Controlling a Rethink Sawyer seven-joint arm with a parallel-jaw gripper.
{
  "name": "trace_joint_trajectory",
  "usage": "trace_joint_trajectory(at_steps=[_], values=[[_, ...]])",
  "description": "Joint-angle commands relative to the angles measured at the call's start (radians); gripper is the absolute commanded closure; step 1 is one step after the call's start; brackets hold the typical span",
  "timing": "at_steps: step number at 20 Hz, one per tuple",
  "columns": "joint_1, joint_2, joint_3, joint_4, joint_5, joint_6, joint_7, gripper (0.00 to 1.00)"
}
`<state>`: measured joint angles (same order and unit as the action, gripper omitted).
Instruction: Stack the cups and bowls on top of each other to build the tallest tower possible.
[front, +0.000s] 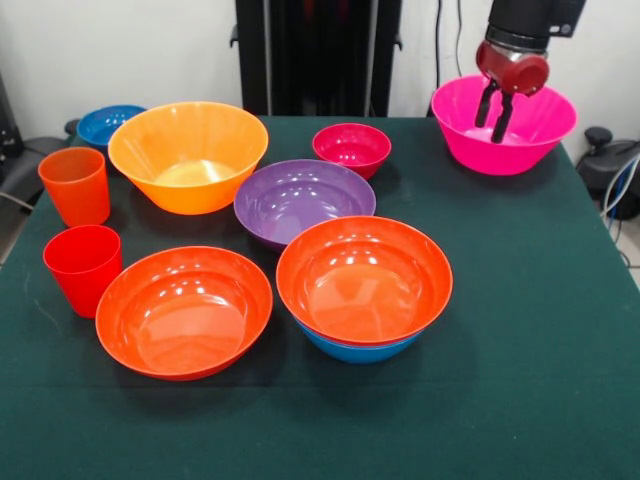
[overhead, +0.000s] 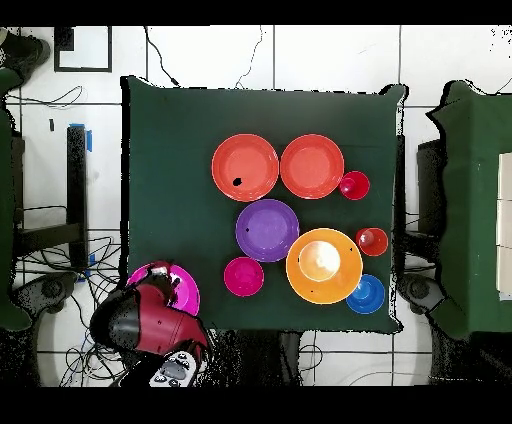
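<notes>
My gripper (front: 495, 117) is open and empty, its fingers hanging inside the large pink bowl (front: 540, 140) at the table's far right corner. The tower (front: 364, 280) is a wide red-orange bowl nested in the medium blue bowl (front: 358, 352), near the middle front. The second red-orange bowl (front: 183, 310) lies to its left. Behind them stand the purple bowl (front: 300, 198), the yellow-orange bowl (front: 188, 155), the small magenta bowl (front: 352, 147) and the small blue bowl (front: 108, 123). The ribbed orange cup (front: 75, 185) and the red cup (front: 82, 268) stand upright at the left.
The green cloth-covered table (front: 520, 380) has open room along its front and right side. In the overhead view the arm (overhead: 150, 320) covers part of the pink bowl (overhead: 172, 283) at the table's edge. Black equipment (front: 612, 160) stands just off the right edge.
</notes>
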<state>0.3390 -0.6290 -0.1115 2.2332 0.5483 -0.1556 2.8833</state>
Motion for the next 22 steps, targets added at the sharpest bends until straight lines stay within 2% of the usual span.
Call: trace_joint_trajectory(at_steps=[1,18,20,22], values=[[-0.001,0.076,0.098,-0.032,0.050,-0.032,0.206,0.00],[-0.042,0.140,0.146,-0.054,0.026,-0.126,0.230,0.00],[-0.038,0.133,0.140,-0.049,0.035,-0.119,0.224,0.00],[-0.005,0.106,0.114,-0.044,0.071,-0.080,0.208,0.00]])
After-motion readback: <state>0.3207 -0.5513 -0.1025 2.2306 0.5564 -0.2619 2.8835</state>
